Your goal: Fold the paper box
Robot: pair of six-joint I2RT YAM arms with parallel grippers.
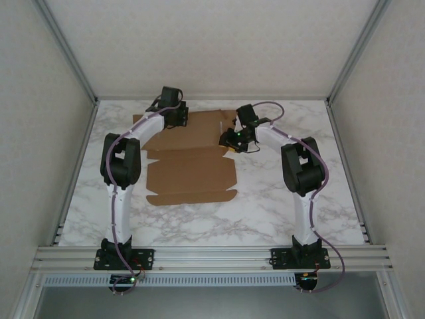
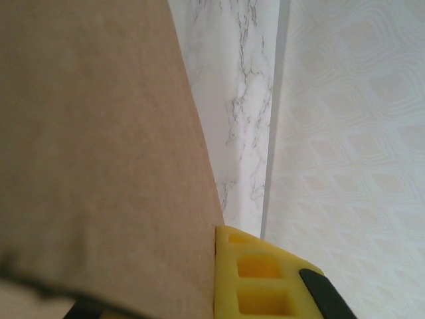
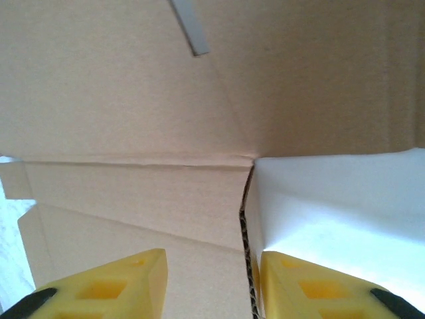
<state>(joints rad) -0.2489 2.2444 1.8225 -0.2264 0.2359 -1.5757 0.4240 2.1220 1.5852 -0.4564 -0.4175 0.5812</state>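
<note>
The paper box (image 1: 189,169) looks light, stiff; grip flap edges. My right jaws gape astride one; left jaws I cannot tell.

My white left arm (image 1: 121,166) stretches forward, and my left hand (image 1: 174,114) points down. One yellow finger (image 2: 259,279) shows, so I can't tell its grip. My right arm (image 1: 303,169) elbows outward, right hand (image 1: 234,137) turned inward, yellow fingers (image 3: 113,289) spread apart.

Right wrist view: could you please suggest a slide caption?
Right end effector, fingers apart, straddling a cut edge of the paper box.
</note>
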